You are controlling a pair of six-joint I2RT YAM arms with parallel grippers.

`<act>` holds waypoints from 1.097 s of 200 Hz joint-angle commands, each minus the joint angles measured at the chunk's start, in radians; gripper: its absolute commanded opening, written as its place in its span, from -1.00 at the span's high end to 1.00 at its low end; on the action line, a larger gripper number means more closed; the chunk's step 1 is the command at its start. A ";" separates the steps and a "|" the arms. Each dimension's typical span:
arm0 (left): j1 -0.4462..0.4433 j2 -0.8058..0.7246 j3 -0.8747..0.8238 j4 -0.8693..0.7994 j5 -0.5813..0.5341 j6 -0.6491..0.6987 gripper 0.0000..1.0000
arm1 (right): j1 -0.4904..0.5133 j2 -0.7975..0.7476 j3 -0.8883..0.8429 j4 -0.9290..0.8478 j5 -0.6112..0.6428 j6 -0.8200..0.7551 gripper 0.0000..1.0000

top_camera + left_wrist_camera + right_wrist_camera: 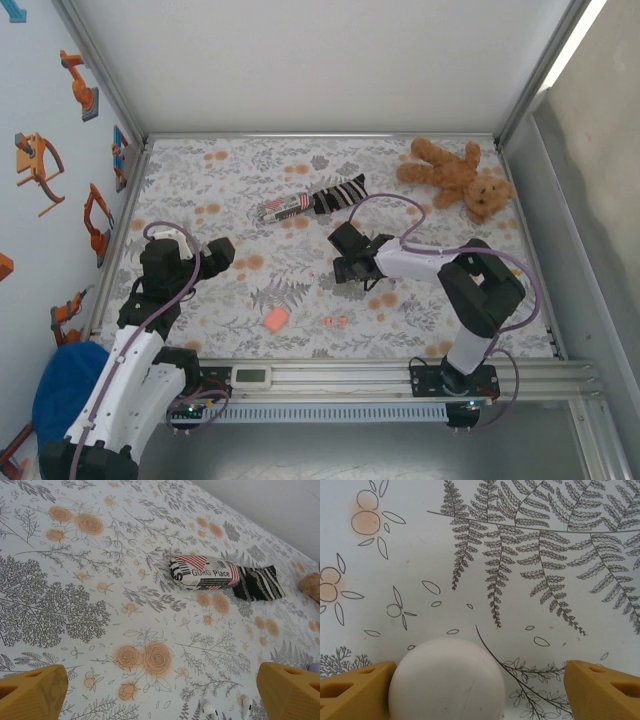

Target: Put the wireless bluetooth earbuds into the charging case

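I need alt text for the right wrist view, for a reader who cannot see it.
A white rounded case lies on the fern-printed tablecloth between the two yellow fingers of the open right hand. It sits close to the finger at the picture's left, with a wide gap on the other side.

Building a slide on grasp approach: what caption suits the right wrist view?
The right fingers, open, straddle a white rounded case on the fern-print tablecloth, the case nearer one finger.

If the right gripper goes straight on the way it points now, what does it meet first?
Most likely the rounded white case, lying between the open fingers of the right gripper, hard by one of them. Behind it is the printed tablecloth; the depth is unclear.
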 commanded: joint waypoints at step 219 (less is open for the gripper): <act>-0.005 0.008 0.041 -0.007 -0.002 0.023 -0.93 | -0.088 -0.129 0.039 -0.205 -0.229 -0.488 -0.75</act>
